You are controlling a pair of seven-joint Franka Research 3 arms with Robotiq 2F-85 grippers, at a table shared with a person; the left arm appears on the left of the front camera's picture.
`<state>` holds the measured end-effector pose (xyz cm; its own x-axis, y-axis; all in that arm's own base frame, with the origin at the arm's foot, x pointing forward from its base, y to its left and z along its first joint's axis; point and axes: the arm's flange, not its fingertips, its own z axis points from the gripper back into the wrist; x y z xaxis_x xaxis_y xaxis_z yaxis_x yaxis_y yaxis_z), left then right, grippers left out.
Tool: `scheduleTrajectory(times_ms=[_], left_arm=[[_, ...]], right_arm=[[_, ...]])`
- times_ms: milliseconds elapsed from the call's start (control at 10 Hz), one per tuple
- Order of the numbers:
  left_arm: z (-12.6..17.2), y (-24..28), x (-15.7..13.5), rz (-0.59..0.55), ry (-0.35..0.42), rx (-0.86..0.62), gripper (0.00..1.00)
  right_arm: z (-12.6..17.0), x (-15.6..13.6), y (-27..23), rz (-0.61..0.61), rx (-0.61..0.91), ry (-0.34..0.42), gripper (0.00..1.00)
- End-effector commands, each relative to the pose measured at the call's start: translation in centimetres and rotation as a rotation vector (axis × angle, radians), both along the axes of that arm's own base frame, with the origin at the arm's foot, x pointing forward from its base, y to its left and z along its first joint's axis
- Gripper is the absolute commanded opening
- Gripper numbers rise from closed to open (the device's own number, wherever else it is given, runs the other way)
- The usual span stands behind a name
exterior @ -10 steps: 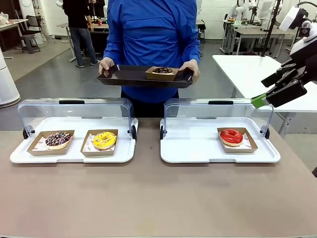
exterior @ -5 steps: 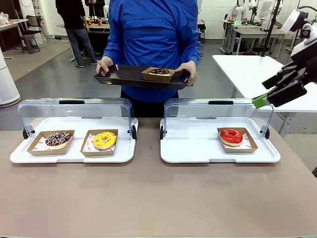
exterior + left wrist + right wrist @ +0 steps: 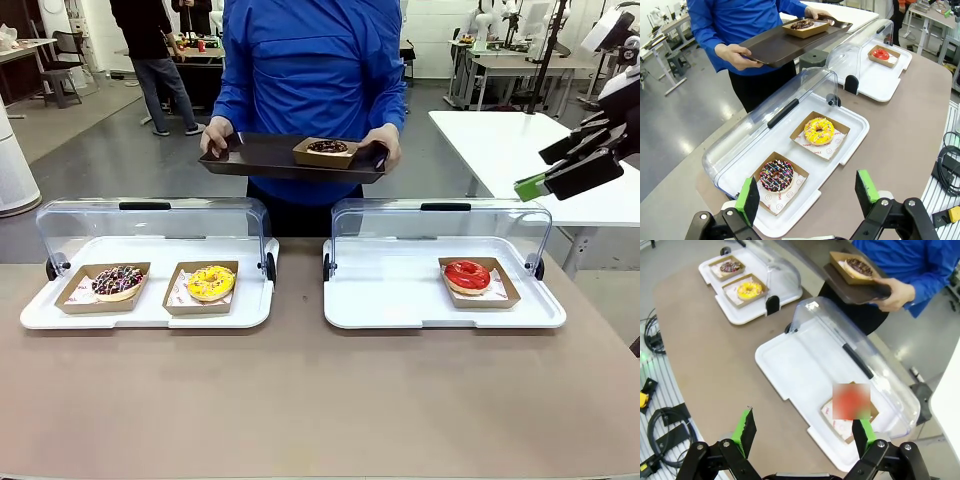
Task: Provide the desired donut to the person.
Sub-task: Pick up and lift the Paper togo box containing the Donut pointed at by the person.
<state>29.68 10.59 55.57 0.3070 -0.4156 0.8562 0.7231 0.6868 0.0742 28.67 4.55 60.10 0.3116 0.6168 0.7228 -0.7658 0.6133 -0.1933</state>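
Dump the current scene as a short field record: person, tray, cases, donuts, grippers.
person: at the far side, both hands holding a dark tray
on tray: chocolate donut in a cardboard box
left case: lid open; sprinkle donut and yellow donut, each boxed
right case: lid open; red donut, boxed, toward its right end
left gripper: open, empty, raised near the sprinkle-donut end of the left case
right gripper: open, empty, raised past the right case's right end

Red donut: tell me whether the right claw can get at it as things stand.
Probably yes. The clear lid is swung back, leaving the red donut uncovered, and the open right claw hangs higher, off to its side, with nothing between.
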Motion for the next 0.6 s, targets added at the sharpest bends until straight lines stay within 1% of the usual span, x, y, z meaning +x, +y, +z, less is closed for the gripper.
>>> scheduleTrajectory(times_ms=[0,200,300,400,500], left_arm=[[0.0,0.0,0.0,-0.004,0.002,-0.009,1.00],[0.0,0.0,0.0,-0.004,0.002,-0.009,1.00],[0.0,0.0,0.0,-0.004,0.002,-0.009,1.00],[0.0,0.0,0.0,-0.004,0.002,-0.009,1.00],[0.0,0.0,0.0,-0.004,0.002,-0.009,1.00]], right_arm=[[-2.4,-1.0,0.2,-0.030,0.004,-0.038,1.00],[-2.2,-0.4,0.0,-0.075,0.041,-0.047,1.00],[-2.2,0.0,0.1,-0.033,0.044,-0.035,1.00],[0.7,0.3,-0.3,-0.031,0.020,-0.046,1.00],[0.7,0.3,-0.3,-0.031,0.020,-0.046,1.00]])
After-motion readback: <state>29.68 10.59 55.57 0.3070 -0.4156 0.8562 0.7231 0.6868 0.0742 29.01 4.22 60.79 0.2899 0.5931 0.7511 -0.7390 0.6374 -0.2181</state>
